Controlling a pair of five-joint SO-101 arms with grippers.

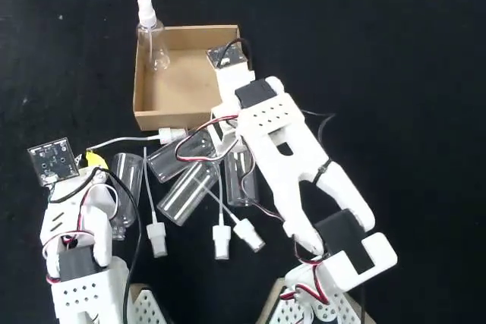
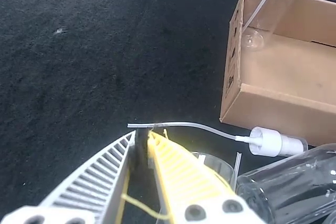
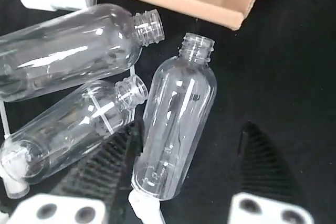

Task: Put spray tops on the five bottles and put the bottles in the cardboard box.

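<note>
Closest in, the right tool [image 3: 191, 127] stands open. Its black fingers sit either side of a bare bottle [image 3: 173, 129] that lies on its side, nearer one finger than the other. The left tool [image 2: 143, 132] is closed on nothing, near the tip of the thin tube [image 2: 184, 125] of a loose spray top [image 2: 268, 141], which lies just beside the box [image 1: 186, 121].

Bottles number five. Four lie uncapped on the table [image 1: 395, 73] between the box and the arms: one [image 1: 125, 187] by the left arm and three [image 1: 176, 158] [image 1: 188, 193] [image 1: 241, 176] clustered under the right arm. The fifth [image 1: 152, 39] stands capped in the box's far corner.

Spray tops number five too: one is fitted, one lies loose beside the box, and three [image 1: 156, 237] [image 1: 221, 240] [image 1: 249, 234] lie in a row near the arm bases.

Black cloth covers the table. Beyond its far edge are grey shapes that cannot be made out.
</note>
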